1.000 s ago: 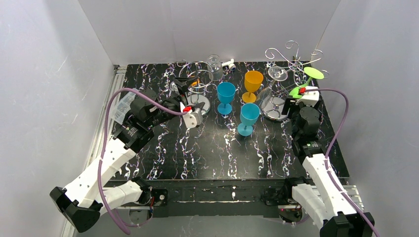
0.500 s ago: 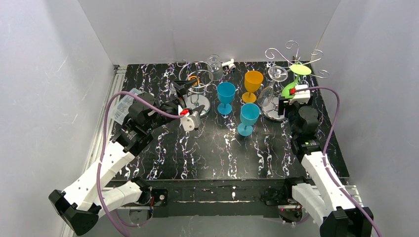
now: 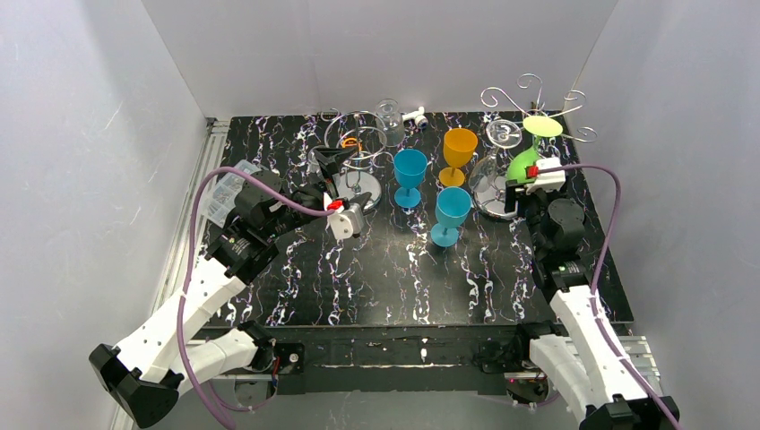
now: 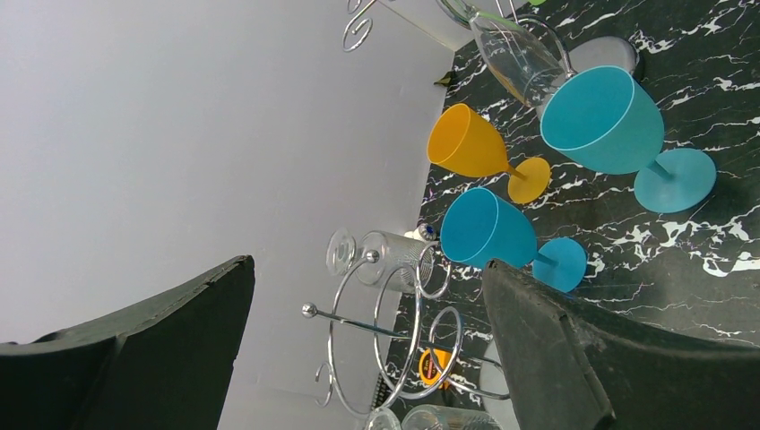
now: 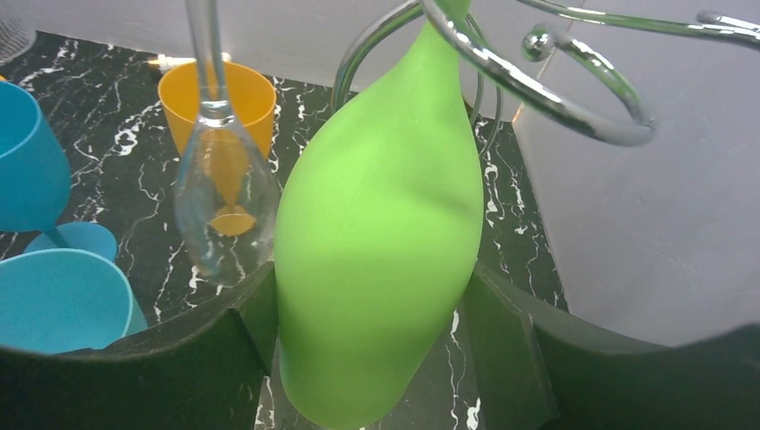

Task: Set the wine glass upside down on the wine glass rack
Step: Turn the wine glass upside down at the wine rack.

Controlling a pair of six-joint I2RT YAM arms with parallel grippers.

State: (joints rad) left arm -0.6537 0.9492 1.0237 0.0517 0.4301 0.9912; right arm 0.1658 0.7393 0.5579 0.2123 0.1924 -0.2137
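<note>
The green wine glass hangs upside down in my right gripper, its round foot up among the scroll arms of the tall silver wine glass rack. In the right wrist view the fingers press both sides of the green bowl, and a rack arm curves over its top. A clear glass hangs upside down on the rack beside it. My left gripper is open and empty, facing the shorter loop stand.
Two blue goblets and an orange goblet stand mid-table. The short loop-ring stand with clear glasses is at back left. Another clear glass is at the back. A plastic bag lies at the left edge.
My right gripper has carried the green glass left and up, bringing its foot in over the rack's scroll arms. My left arm has drawn back slightly.
</note>
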